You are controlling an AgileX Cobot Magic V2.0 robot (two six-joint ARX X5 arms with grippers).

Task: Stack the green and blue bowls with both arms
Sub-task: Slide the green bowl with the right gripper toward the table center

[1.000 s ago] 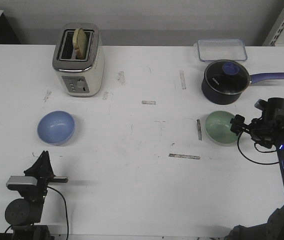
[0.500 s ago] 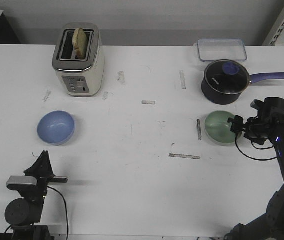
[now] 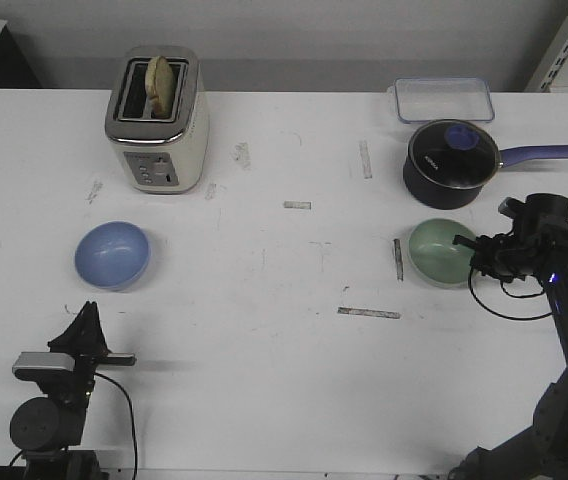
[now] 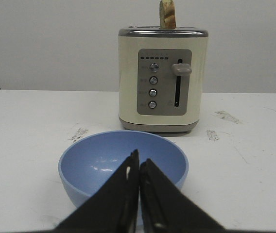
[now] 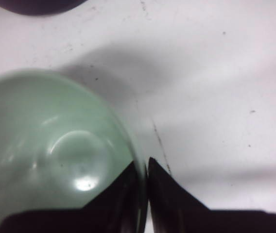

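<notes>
The green bowl [image 3: 441, 252] and the blue bowl [image 3: 112, 255] look light, hard and smooth, so a thin rim is best pinched. The green bowl's rim is gripped by the closed right end effector [image 5: 144, 167] near the right edge of the white surface [image 3: 284, 340]. The left end effector [image 4: 139, 165] is closed on nothing, near the front left corner. The room wall is grey.

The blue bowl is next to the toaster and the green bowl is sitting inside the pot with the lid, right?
Not quite. The green bowl sits on the table in front of the pot, not inside it; the front view shows this. The blue bowl is near the toaster.
</notes>
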